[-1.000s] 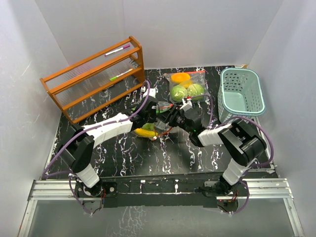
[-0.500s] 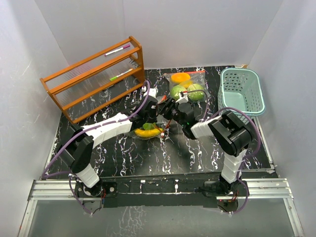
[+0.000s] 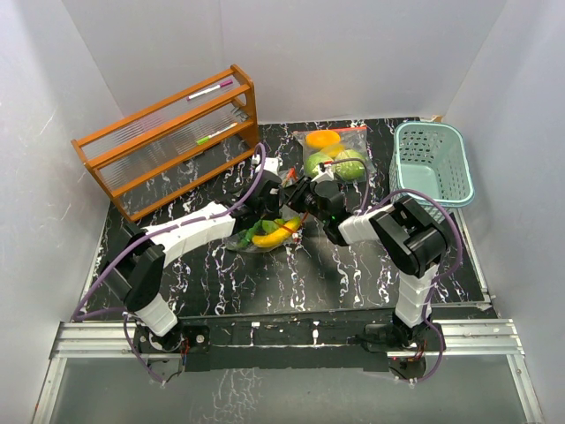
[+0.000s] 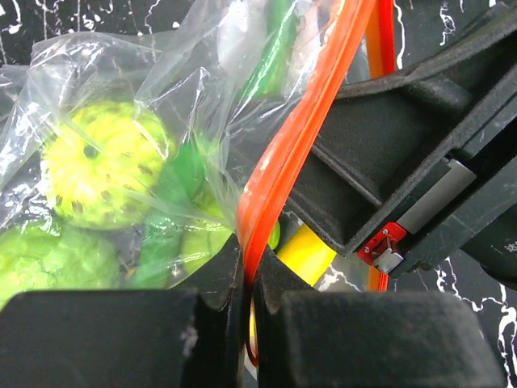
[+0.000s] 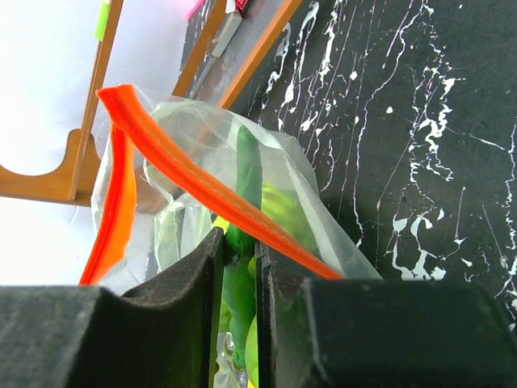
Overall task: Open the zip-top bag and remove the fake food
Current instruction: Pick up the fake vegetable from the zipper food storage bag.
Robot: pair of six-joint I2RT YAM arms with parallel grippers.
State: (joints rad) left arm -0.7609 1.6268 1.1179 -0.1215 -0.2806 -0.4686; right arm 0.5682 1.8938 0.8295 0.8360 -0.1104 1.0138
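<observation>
Where both arms met at mid-worktop (image 3: 291, 274), zip-top bag (image 3: 256, 237) lay crumpled, between both hands. Left hand (image 4: 246, 283) pressed tight on orange zip strip (image 4: 283, 170). Right hand (image 5: 238, 250) gripped long green piece in mouth of bag, fingers nearly together, strip crossing gap. Fake food (image 4: 101, 162) sat inside bag: yellow-green dimpled ball, green pieces, yellow banana (image 3: 281, 231). Farther back, second bag (image 3: 334, 152) lay flat on worktop, orange and green pieces within. Wooden rack (image 3: 168, 146) stood back left; pale-teal basket (image 3: 424, 141) back right.
</observation>
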